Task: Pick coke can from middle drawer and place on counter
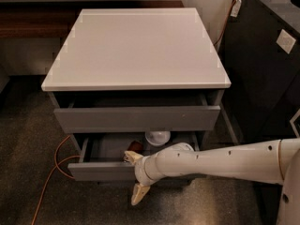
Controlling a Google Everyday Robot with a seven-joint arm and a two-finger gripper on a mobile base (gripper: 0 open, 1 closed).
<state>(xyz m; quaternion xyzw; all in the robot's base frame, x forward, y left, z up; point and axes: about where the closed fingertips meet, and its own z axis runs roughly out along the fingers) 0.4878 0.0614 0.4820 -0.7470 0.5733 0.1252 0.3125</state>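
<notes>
Gripper [137,176] hangs at the front of the middle drawer [101,171], its fingers spread wide: one over the drawer's front lip, the other outside and below it. The coke can [136,146] sits inside the drawer, just behind the upper finger. It is mostly hidden, so I cannot tell its long axis.

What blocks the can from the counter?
The partly open top drawer juts out close above the coke can in the middle drawer. The gripper, open at that drawer's front, probably must bring it forward first.
</notes>
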